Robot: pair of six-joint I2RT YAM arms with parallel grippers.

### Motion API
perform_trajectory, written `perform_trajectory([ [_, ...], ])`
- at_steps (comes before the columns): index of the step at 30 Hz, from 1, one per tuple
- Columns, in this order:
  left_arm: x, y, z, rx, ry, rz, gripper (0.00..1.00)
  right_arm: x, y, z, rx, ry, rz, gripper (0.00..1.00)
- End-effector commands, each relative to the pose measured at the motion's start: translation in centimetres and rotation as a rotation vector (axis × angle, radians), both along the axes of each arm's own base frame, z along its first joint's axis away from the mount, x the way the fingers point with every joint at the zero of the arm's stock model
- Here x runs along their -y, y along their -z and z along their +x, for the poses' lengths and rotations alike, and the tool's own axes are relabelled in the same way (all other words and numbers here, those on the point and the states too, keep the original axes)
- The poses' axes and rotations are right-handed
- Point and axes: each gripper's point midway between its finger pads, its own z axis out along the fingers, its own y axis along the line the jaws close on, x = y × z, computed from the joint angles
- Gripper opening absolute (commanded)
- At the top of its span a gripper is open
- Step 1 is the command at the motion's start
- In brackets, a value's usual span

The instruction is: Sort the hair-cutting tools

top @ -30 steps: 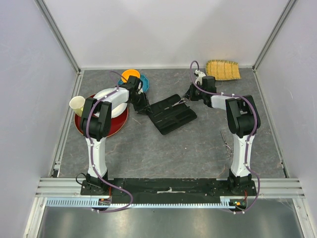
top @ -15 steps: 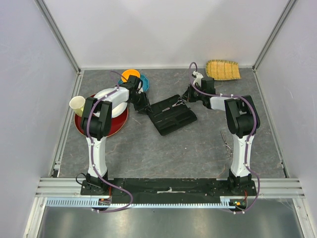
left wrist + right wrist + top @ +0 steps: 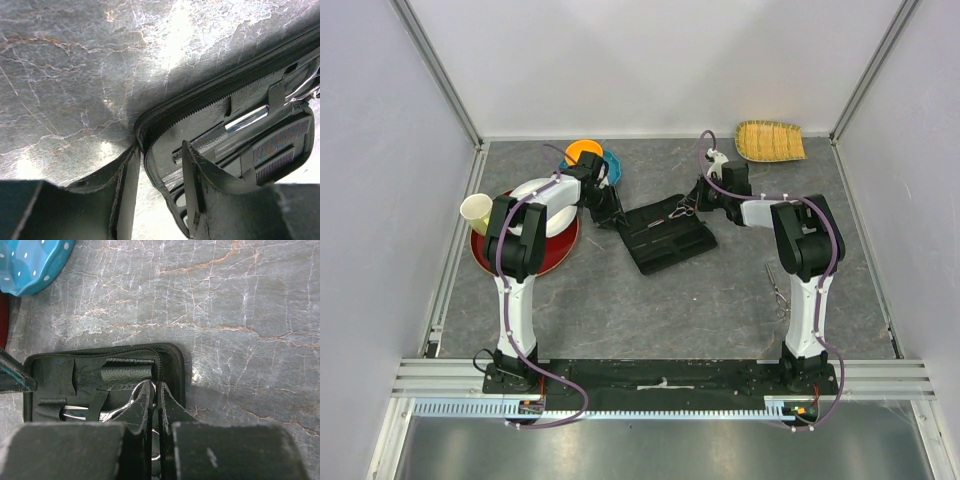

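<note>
The black zip case (image 3: 665, 235) lies open in the middle of the table. My left gripper (image 3: 612, 218) is part open over its left rim (image 3: 150, 150), one finger (image 3: 127, 190) outside and one inside. My right gripper (image 3: 688, 207) is shut on the finger ring of silver scissors (image 3: 117, 412) strapped in the case's far right corner (image 3: 172, 365). The scissors' blade (image 3: 245, 119) and the teeth of two combs (image 3: 280, 142) show inside the case. A second pair of silver scissors (image 3: 778, 290) lies on the table by my right arm.
A red plate (image 3: 554, 249) with a white plate (image 3: 530, 190) and a cream cup (image 3: 475, 212) stands at the left. An orange bowl (image 3: 583, 150) and a blue dotted bowl (image 3: 614, 165) sit behind my left gripper. A yellow woven basket (image 3: 770, 140) is at the back right.
My right gripper has moved a little to the left, toward the case's far right corner. The left arm has not moved, but the case has shifted slightly toward me.
</note>
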Motion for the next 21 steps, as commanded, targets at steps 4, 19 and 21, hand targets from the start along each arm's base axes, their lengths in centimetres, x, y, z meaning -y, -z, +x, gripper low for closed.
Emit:
perform_trajectory([
  [4,1.5,-0.1,1.0,0.016,-0.035,-0.052,0.46,-4.4,-2.8,-2.0,0.0,-0.03,0.047,0.06],
  [19,3.1,-1.0,1.1,-0.017,-0.108,-0.09,0.45,-5.4,-2.8,-3.3,0.0,0.108,-0.268,0.39],
  [21,3.0,-0.9,1.0,-0.017,-0.103,-0.084,0.45,-5.1,-2.7,-3.5,-0.012,0.118,-0.28,0.4],
])
